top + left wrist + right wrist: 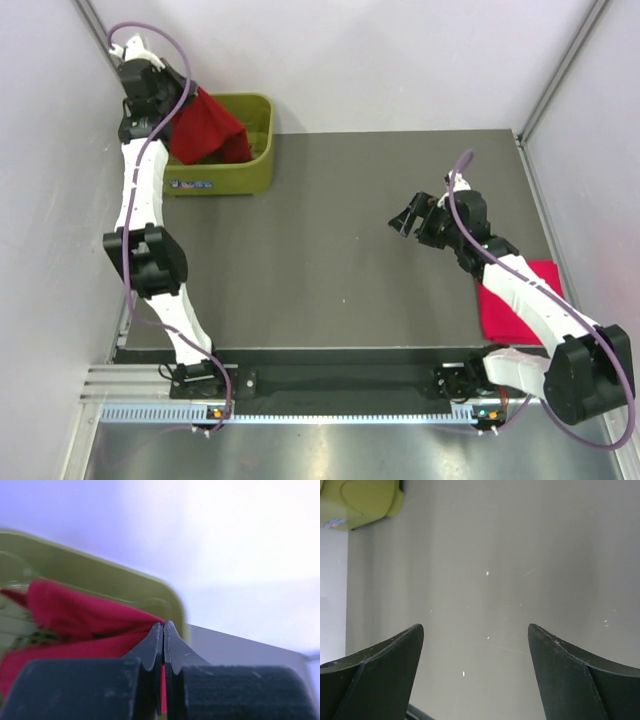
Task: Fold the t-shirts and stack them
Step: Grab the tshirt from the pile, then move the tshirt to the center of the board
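Top external showed the pink shirt (497, 315) folded at the right edge of the table (330, 270). The left gripper (185, 98) had its jaws shut on the dark red shirt (205, 130) above the basket (255, 165), folding not begun; the right gripper (405, 222) gaped wide, empty.

Part of pinkish red shirt (497, 315) hidden under right arm (525, 293). Bottom of deep red shirt (205, 128) hidden inside basket (262, 140); wrist view blurred.

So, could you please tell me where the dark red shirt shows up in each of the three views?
Top external: upper left, the shirt hangs from the left gripper over the basket.
Left wrist: lower left, the shirt is pinched in the shut gripper.
Right wrist: not in view.
Shared landmark: the basket, in all three views.
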